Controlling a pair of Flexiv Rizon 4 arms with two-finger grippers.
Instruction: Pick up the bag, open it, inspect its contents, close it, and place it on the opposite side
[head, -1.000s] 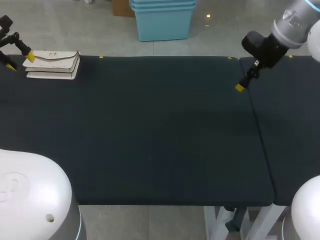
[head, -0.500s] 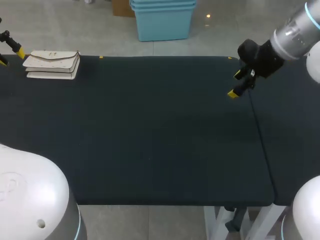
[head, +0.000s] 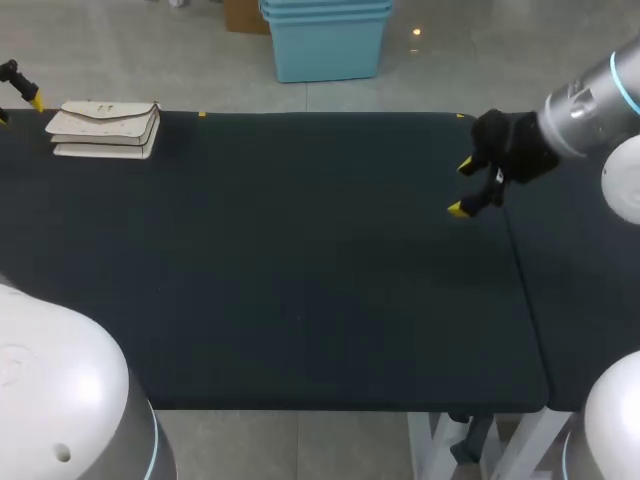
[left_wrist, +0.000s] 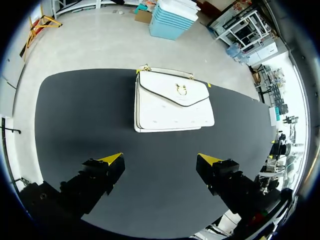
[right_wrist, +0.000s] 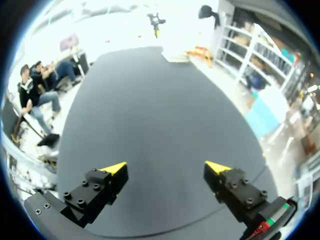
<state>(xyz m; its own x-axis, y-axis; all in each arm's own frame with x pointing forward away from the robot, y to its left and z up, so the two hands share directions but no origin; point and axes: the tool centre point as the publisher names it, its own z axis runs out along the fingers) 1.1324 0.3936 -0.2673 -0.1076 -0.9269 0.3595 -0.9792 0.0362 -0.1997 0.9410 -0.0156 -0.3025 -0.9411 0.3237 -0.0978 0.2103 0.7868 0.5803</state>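
Bag (head: 105, 128) on the far left corner of the desk (head: 300, 300), both claws wide open and holding nothing.
Nearest is the dark desk top. Farther on, the right claw (head: 461, 187) hangs over the desk's right part with its fingers spread, well apart from the bag. The white bag lies flat by the far edge with its flap shut. A gold clasp (left_wrist: 181, 90) sits on the flap, too small to read. The left claw (left_wrist: 160, 159) is spread wide, with the bag near and ahead of it, not touching. From above, this claw is mostly cut off.
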